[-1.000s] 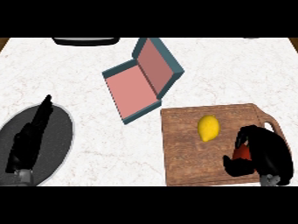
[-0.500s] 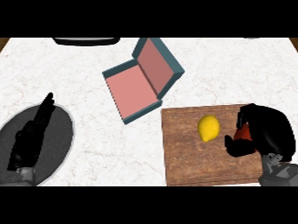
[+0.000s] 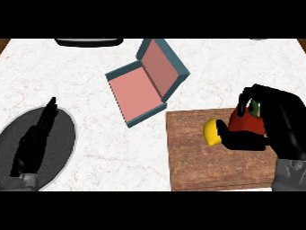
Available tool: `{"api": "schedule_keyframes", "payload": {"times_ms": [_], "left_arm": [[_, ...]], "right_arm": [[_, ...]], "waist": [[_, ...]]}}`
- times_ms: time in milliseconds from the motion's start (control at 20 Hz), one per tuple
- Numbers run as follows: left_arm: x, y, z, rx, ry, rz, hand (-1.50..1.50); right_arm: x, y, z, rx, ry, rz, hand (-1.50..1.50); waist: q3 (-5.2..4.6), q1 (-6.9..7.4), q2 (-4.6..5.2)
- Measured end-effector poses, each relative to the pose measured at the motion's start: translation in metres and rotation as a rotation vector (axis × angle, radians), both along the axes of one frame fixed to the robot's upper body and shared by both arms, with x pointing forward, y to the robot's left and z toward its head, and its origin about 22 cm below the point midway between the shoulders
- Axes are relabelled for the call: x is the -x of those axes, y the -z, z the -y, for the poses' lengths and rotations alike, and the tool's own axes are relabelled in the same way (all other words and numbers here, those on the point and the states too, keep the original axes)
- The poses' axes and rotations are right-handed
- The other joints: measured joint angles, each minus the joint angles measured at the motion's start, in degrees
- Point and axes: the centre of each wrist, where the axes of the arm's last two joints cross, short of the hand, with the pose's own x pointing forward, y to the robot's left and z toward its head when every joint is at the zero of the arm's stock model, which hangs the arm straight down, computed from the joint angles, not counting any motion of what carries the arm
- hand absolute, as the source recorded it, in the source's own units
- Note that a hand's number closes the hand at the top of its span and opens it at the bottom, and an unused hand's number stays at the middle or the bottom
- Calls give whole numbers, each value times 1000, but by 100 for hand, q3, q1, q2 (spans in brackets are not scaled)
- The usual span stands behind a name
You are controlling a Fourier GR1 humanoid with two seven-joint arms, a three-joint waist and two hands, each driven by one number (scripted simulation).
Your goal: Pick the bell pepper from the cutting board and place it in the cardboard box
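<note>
pepper in hand, over the board

red bell pepper [image 3: 246, 121], green stem up, sits inside the right hand [image 3: 281, 128], fingers and thumb curled round it, above the cutting board [image 3: 208, 170]. yellow lemon [image 3: 212, 132] just beside, partly hidden by the thumb. open cardboard box [image 3: 142, 87] lies up-left, flap raised, likely the next stop. left hand [image 3: 32, 141] rests flat, fingers straight, over a dark oval plate [image 3: 62, 130].

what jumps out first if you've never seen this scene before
The black right hand at the right grabs the eye first, its fingers curled round a red bell pepper above the wooden cutting board, beside a yellow lemon. Next comes the open teal box with its pink lining, mid-counter. The left hand rests over a dark oval plate at the left.
</note>
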Motion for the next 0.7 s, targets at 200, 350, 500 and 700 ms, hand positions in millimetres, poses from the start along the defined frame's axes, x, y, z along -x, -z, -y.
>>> {"api": "schedule_keyframes", "payload": {"times_ms": [200, 350, 500, 700], "left_arm": [[-3, -4, -5, -3, 3, 5, 0], [-3, -3, 2, -2, -1, 5, 0], [-1, 2, 2, -4, 3, 1, 0], [2, -3, 2, -3, 6, 7, 0]], "right_arm": [[-1, -28, -20, -101, -101, 95, 150], [-5, -46, -35, -145, -153, 125, 150], [-21, -61, -55, -167, -186, 136, 150], [-42, -72, -86, -170, -190, 126, 150]], "waist": [[-3, 15, 3], [-4, 15, 2], [-4, 31, 8], [-5, 43, 9]]}}
